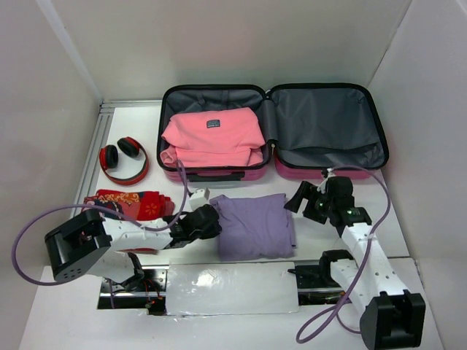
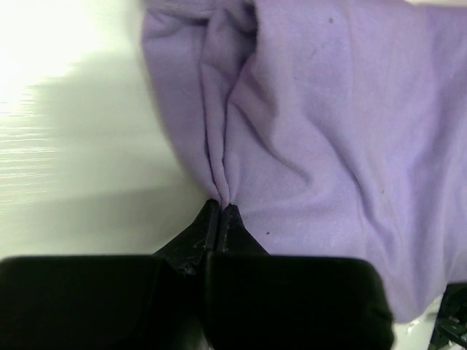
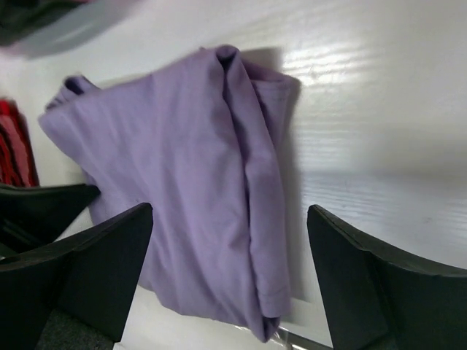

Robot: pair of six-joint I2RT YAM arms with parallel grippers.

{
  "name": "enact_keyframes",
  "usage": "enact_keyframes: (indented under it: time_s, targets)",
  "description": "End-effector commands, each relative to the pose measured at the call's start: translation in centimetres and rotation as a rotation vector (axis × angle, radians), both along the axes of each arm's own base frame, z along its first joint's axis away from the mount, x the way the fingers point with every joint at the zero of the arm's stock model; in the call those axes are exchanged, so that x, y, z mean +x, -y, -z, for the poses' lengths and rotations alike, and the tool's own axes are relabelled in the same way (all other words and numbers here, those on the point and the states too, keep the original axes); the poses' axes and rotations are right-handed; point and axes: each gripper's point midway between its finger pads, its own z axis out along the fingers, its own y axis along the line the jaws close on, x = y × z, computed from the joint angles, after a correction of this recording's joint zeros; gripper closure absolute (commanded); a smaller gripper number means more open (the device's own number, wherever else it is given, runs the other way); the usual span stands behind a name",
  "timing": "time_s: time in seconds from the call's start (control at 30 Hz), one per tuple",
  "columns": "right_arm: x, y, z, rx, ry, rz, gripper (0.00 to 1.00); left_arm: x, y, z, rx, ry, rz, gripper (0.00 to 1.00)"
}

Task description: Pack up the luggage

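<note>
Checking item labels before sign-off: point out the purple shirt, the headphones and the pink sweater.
purple shirt [image 1: 255, 227], top view, middle of the fold.
headphones [image 1: 130, 146], top view, on one ear cup.
pink sweater [image 1: 211, 140], top view, middle of the fold.

The pink top [image 1: 212, 142] covers the floor of the left half of the luggage [image 1: 321, 124], and its dark label [image 1: 212, 123] is too small to read. Only a pink strip of the shell shows along the near edge. The red cloth [image 1: 131, 203] is partly hidden behind the left arm [image 1: 124, 232].

In the left wrist view the purple cloth [image 2: 328, 131] runs off the top and right edges. The upper left is washed out white. A dark part [image 2: 452, 321] in the bottom right corner is cut off and cannot be identified.

In the right wrist view a blurred dark shape [image 3: 36, 14] fills the top left corner. The red cloth is cut by the left edge, and the right gripper [image 3: 230, 211] has both fingers running off the bottom.
</note>
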Motion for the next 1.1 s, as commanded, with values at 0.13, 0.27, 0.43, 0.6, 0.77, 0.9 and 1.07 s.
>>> enact_keyframes:
  time_s: [0.13, 0.27, 0.43, 0.6, 0.77, 0.9, 1.07]
  targets:
    - [-1.2, -3.3, 3.4, 0.043, -0.041, -0.113, 0.12, -1.7, -7.9, 3.8, 0.234, -0.095, -0.06, 1.0]
    - [-1.5, -5.2, 4.8, 0.058, -0.054, -0.145, 0.17, -1.6, -7.1, 3.5, 0.191, -0.072, -0.011, 1.0]
    - [-2.0, -6.1, 7.2, -0.002, -0.084, -0.161, 0.33, -1.7, -7.0, 4.1, 0.198, -0.086, -0.005, 1.0]
    - [-1.6, -6.3, 7.5, -0.02, -0.09, -0.146, 0.96, -1.5, -6.9, 4.1, 0.207, -0.096, -0.014, 1.0]
    - [1.1, -7.0, 1.5, -0.026, 0.063, -0.164, 1.0, 0.8, -6.3, -0.1, 0.141, -0.007, -0.022, 1.0]
    - [3.4, -8.3, -5.9, 0.002, 0.233, -0.206, 1.0, 3.2, -6.4, -7.2, 0.097, 0.158, -0.003, 1.0]
    - [7.8, -10.2, -15.0, 0.011, 0.414, -0.244, 1.0, 6.9, -7.9, -17.7, 0.009, 0.365, -0.037, 1.0]
